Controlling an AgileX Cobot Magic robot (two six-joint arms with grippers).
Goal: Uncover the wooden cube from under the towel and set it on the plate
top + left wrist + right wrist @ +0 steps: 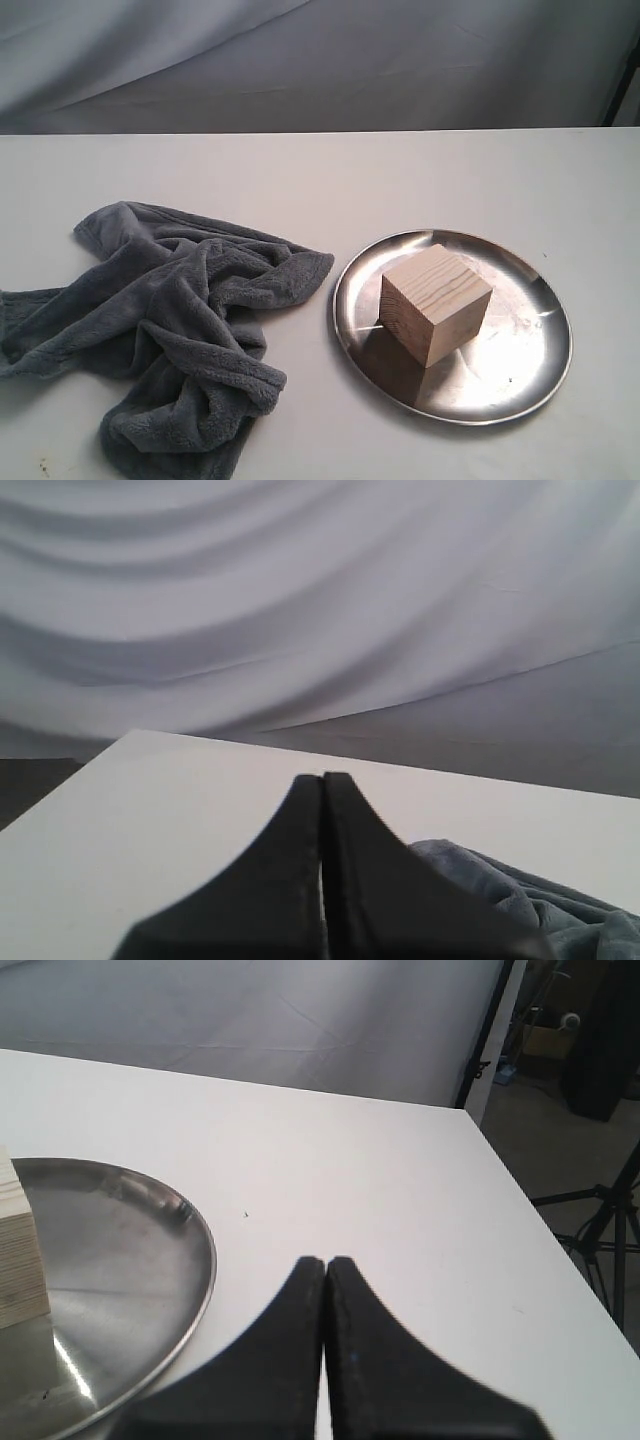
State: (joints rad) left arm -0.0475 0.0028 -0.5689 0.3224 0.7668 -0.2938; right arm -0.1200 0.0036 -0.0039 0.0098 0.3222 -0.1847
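The wooden cube [436,303] sits on the plate [520,370] at the right of the worktop [300,180], apart from the right hand [326,1260], closed and empty near the plate's rim, while the left hand [322,780], also closed on nothing, hangs beside the crumpled towel [170,320] at the left.

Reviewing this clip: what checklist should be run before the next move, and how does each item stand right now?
1. Pale wooden cube uncovered, apart from crumpled dark blue-grey fleece towel: ok.
2. Cube resting inside round shiny steel plate: ok.
3. Left gripper shut, empty: ok.
4. Right gripper shut, empty: ok.
5. Towel clear of plate: ok.
6. Whole towel on white table: cannot tell, it runs out of frame.
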